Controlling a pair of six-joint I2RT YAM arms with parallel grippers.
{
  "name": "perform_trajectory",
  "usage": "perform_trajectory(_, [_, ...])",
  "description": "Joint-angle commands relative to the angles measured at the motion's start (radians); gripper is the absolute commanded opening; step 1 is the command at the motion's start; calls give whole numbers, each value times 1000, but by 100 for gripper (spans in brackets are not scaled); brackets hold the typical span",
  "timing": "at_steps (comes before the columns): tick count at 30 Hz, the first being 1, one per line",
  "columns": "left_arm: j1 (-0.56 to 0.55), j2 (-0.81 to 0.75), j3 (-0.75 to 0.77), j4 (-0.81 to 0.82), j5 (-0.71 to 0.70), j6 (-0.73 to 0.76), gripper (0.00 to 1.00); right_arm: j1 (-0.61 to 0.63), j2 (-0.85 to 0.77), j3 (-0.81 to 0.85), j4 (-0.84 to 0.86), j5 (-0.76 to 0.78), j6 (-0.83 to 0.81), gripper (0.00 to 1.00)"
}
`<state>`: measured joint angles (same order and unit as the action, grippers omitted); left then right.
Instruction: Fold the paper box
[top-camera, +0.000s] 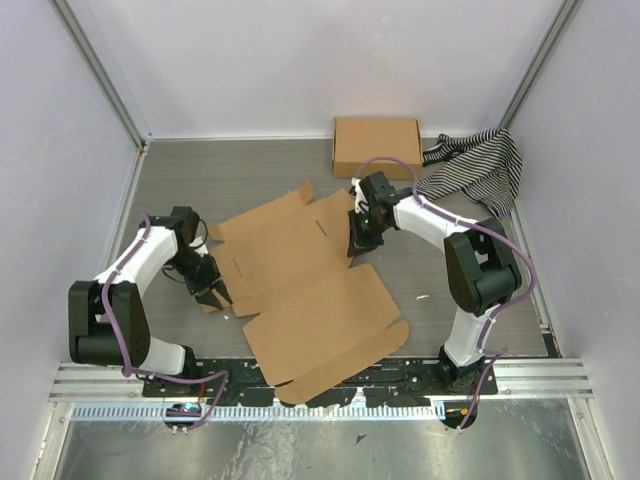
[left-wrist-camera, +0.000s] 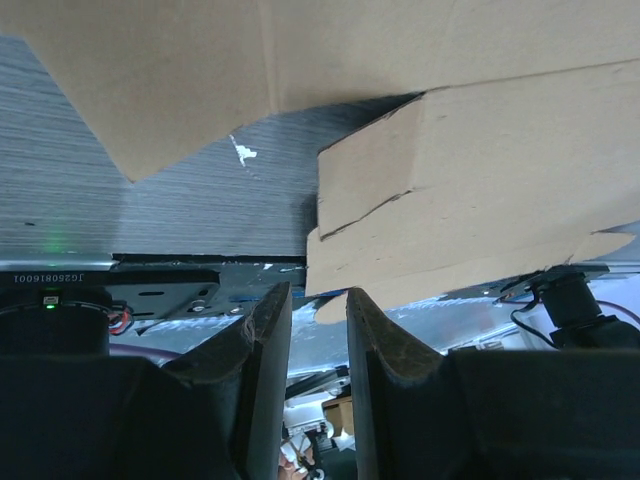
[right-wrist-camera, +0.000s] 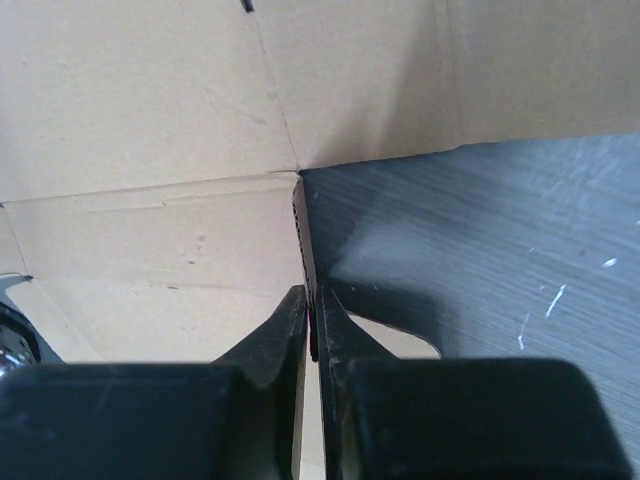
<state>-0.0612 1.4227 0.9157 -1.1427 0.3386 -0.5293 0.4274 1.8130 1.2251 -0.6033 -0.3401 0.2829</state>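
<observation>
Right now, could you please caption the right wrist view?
Right end effector shut on an edge of the paper box.

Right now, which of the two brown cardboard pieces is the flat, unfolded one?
The paper box, the big die-cut sheet lying spread out with its flaps open. The other cardboard box, at the far edge beside the striped cloth, is fully formed and closed.

Matt corrugated-cardboard paper box (top-camera: 320, 320); finely streaked grey table (top-camera: 240, 180), perhaps laminate.

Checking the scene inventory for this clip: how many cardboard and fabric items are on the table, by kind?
Unfolded paper box: 1
Closed cardboard box: 1
Black-and-white striped cloth: 1
Total: 3
</observation>
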Motion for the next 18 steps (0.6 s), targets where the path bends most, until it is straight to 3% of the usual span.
perform_trajectory(1, [-20, 52, 46, 22, -3, -19, 35, 0, -3, 99, 27, 103, 42, 11])
perform_trajectory(10, [-53, 128, 62, 90, -34, -52, 35, 8, 60, 180, 73, 117, 74, 9])
perform_trajectory(18, [-60, 200, 196, 127, -148, -81, 36, 14, 85, 177, 77, 116, 9, 9])
